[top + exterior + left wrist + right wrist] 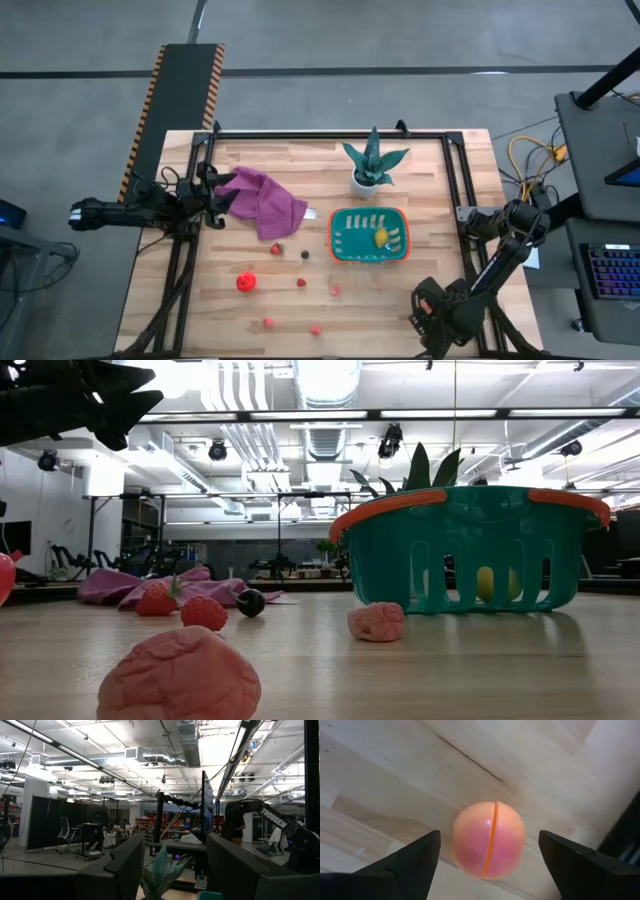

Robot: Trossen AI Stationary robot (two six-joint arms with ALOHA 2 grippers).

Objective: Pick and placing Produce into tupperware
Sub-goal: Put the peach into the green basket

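The right hand point(487, 865) hangs low over the tabletop's point(400, 300) front right corner, fingers spread wide with a peach-orange fruit point(488, 840) between them, not yet gripped. Being round, it could roll away if one finger nudges it first (the seam suggests smooth plastic). The left hand point(222, 200), part-open and empty, waits raised beside the purple cloth point(265, 203); the tupperware point(369, 236) sits well apart, holding one yellow piece point(381, 238).

We see the left arm stretched in from the table's left edge, its gripper point(213, 200) level w/ jaws partly apart, nothing between them. Right arm folds down at the near right corner, gripper point(432, 312) pointing down, jaws wide.
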